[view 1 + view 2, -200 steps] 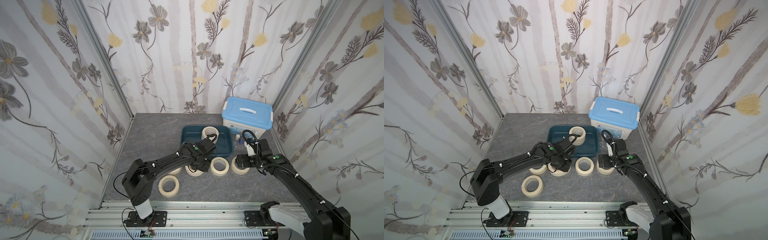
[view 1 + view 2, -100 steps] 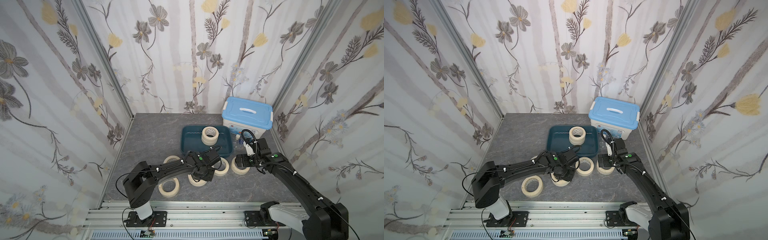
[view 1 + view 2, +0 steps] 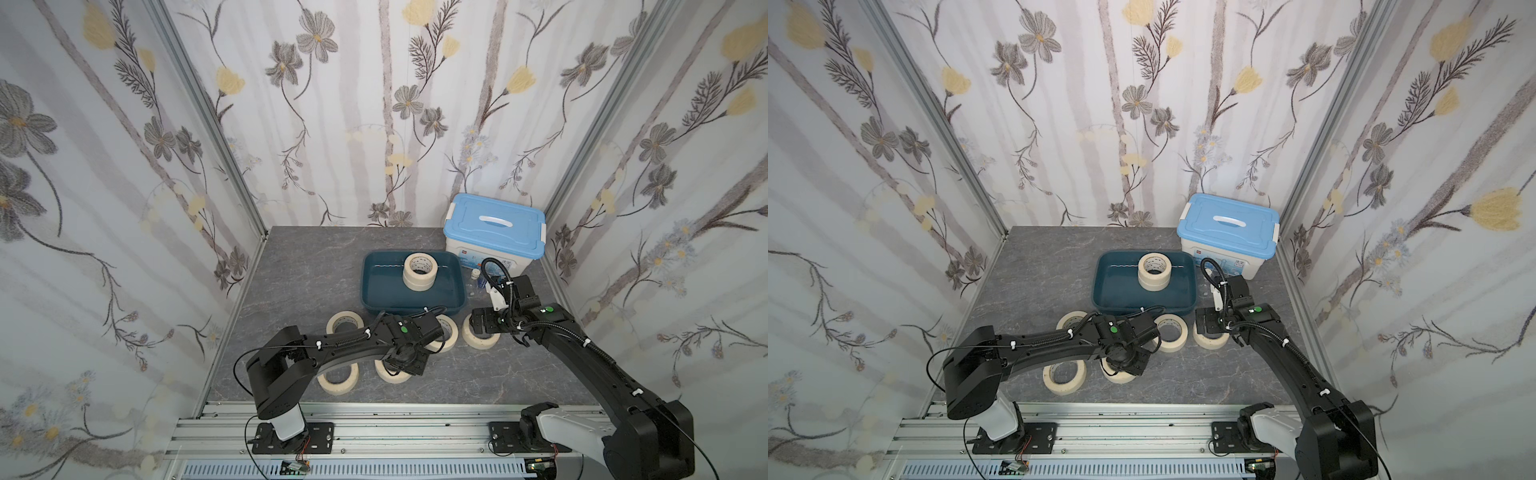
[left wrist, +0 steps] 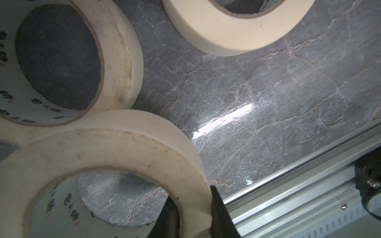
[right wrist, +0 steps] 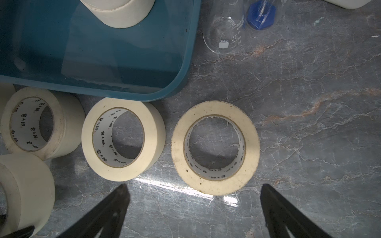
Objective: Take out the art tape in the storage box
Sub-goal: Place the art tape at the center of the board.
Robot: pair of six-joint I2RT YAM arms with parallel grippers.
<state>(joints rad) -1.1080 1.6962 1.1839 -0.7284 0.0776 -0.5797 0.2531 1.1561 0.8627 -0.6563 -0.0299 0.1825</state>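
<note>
1. Between the left gripper's [image 4: 193,216] fingers [image 4: 221,214], one inside the ring and one outside, the held roll [image 4: 123,144] was clamped by its wall.
2. That gripper had moved from the storage box's [image 3: 374,301] front rim a second earlier to the near row, with the held roll touching a neighbour roll [image 4: 115,61].
3. The right gripper [image 5: 194,186] stayed spread wide above a lone roll [image 5: 215,147].
4. The stacked rolls [image 3: 419,268] remained in the box.

so in the last second I've pulled the left gripper [image 3: 407,365] back from the front edge of the storage box [image 3: 374,291] down to the lower middle of the frame, and the tape roll [image 3: 387,377] pinched in it came along, ending up just right of the front roll [image 3: 337,379].
</note>
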